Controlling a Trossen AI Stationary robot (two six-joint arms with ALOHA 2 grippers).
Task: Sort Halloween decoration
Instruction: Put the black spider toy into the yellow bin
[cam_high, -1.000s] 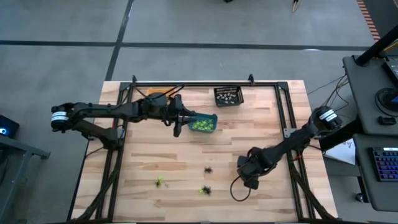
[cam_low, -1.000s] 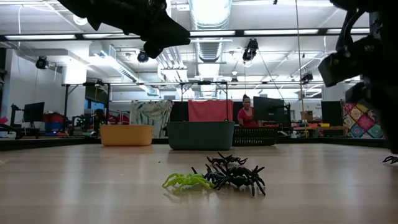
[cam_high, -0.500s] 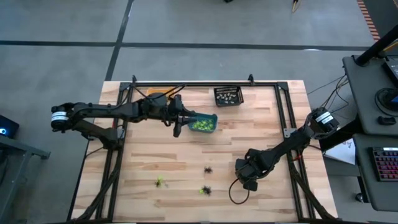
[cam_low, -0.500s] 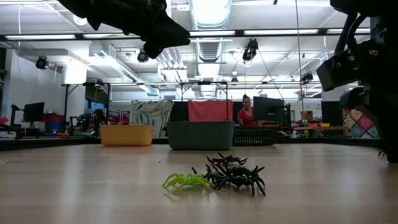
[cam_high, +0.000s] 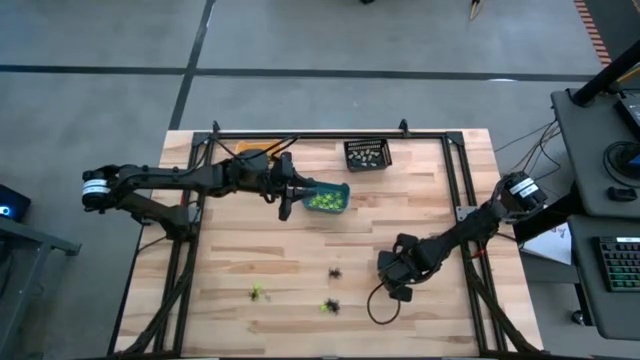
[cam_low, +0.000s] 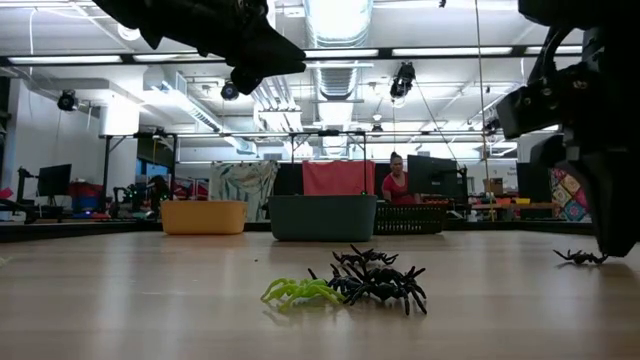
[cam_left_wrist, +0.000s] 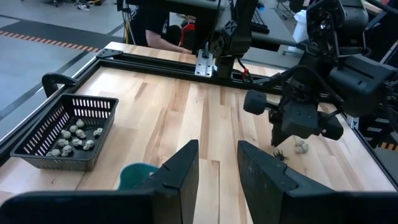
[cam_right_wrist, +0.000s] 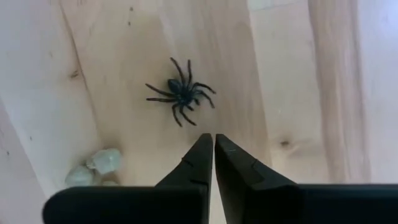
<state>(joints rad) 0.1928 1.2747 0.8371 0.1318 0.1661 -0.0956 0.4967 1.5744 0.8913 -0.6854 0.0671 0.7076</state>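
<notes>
black spider (cam_right_wrist: 181, 92) lies free just beyond my right gripper (cam_right_wrist: 213, 149), whose fingers have shut on nothing; i judge it missed.

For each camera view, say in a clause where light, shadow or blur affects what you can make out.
High view: even light, trinkets tiny. Low view: bright ceiling lamps behind, so the left gripper reads as a silhouette; the black spider pile is sharp. Right wrist view: the black spider is crisp, the right gripper shut beside it. Left wrist view: near fingers soft.
</notes>
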